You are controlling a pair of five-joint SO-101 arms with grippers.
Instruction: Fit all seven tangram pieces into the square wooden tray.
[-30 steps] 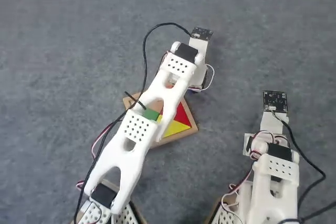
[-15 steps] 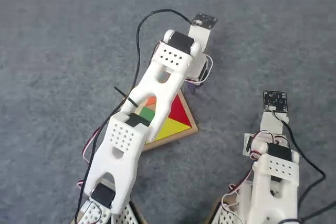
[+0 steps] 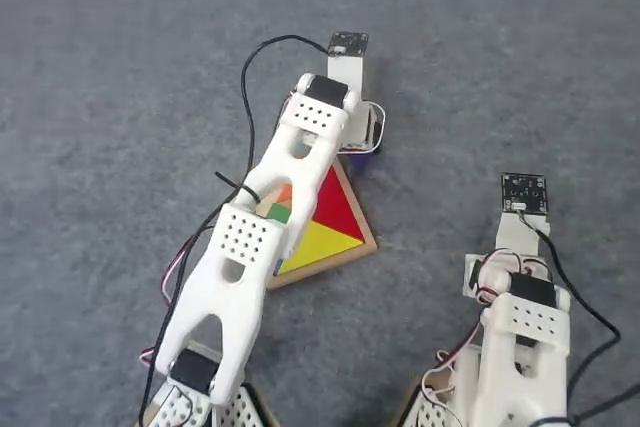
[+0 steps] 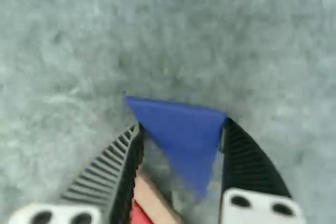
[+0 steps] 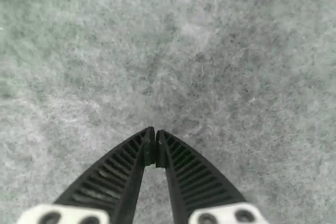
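Note:
The square wooden tray (image 3: 366, 244) lies mid-table, turned like a diamond, largely under my left arm. In it I see a red triangle (image 3: 332, 207), a yellow triangle (image 3: 315, 244), and green (image 3: 279, 214) and orange (image 3: 285, 194) pieces. My left gripper (image 4: 181, 127) is part open around a blue triangle (image 4: 184, 137) just beyond the tray's far corner (image 4: 152, 200), over the carpet. From above, a sliver of the blue triangle (image 3: 364, 152) shows beneath the left gripper (image 3: 358, 143). My right gripper (image 5: 155, 148) is shut and holds nothing, over bare carpet at the right.
Grey carpet (image 3: 120, 127) covers the table. The right arm (image 3: 520, 297) stands near the front right, apart from the tray. Cables loop off the left arm near the tray's left side. Open carpet lies to the left and at the far right.
My left arm has shifted a little, and its gripper has opened wider. More of the red and yellow triangles now shows. The right arm has not moved.

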